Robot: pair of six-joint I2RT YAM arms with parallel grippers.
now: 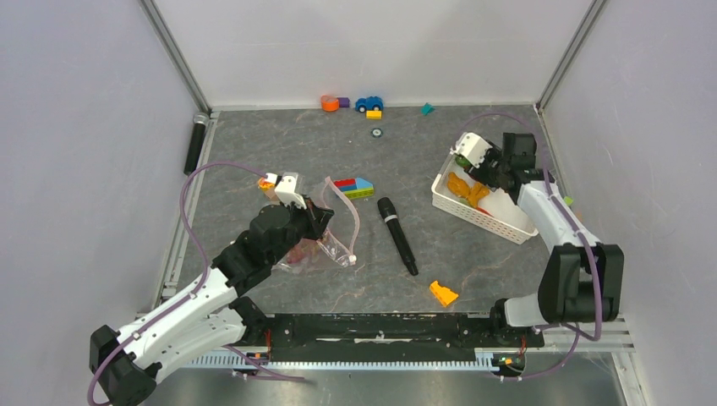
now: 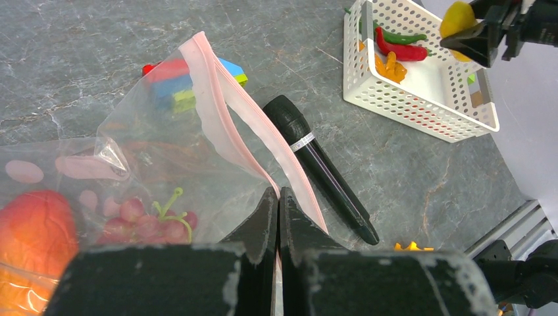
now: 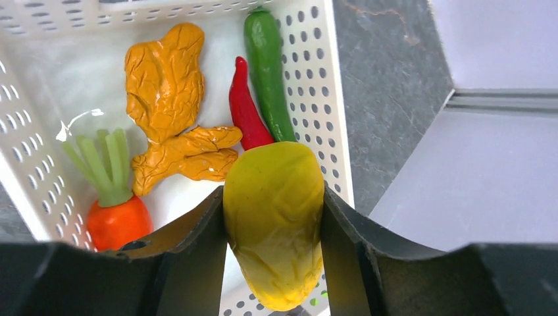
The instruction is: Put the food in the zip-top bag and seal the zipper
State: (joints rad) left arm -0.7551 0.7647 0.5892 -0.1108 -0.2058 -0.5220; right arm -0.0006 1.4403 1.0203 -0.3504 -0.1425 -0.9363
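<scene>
The clear zip-top bag (image 2: 164, 151) lies on the table, its mouth held up. My left gripper (image 2: 278, 197) is shut on the pink zipper (image 2: 217, 105) edge. Inside the bag are an orange-red fruit (image 2: 33, 224) and purple grapes (image 2: 148, 220). Over the white basket (image 3: 322, 79) my right gripper (image 3: 273, 197) is shut on a yellow fruit (image 3: 276, 224), lifted above the basket floor. Below it lie a red chili (image 3: 245, 108), a green pepper (image 3: 266, 66), a carrot (image 3: 115, 217) and one orange knobbly piece (image 3: 168, 79).
A black microphone (image 1: 397, 235) lies between the bag (image 1: 325, 245) and the basket (image 1: 482, 216). Coloured bricks (image 1: 353, 187) sit just behind the bag, and an orange wedge (image 1: 442, 293) is near the front edge. Small toys (image 1: 369, 104) line the back wall.
</scene>
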